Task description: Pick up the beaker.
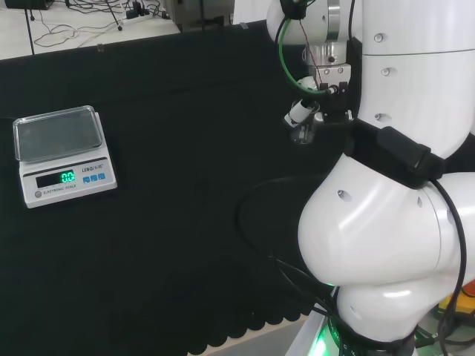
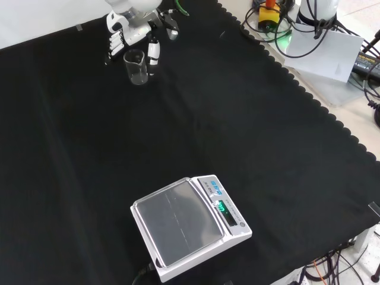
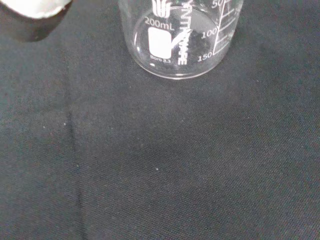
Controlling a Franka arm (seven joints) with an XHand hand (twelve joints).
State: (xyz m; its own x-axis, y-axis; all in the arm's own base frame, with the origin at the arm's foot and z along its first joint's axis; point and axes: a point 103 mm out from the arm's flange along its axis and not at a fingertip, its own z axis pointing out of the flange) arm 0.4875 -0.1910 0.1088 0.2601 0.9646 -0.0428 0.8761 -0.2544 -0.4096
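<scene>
A scallop-edged black cloth (image 2: 196,136) covers the bench, with tangled black cables (image 1: 82,26) on the pale floor (image 1: 44,37) beyond its far edge in the head view.

From my seat the black cloth (image 2: 196,136) lies bare across its whole middle in the front view, so I see open passage between the far corner and the near edge. One obstacle stands low on the cloth near me: the scale (image 2: 190,228), at the left in the head view, well apart from the beaker (image 2: 136,66). The beaker stands upright on the cloth at the far corner, with the hand (image 2: 127,32) just behind it, fingers flanking it on both sides. The cloth in front of the beaker is clear in the wrist view.
</scene>
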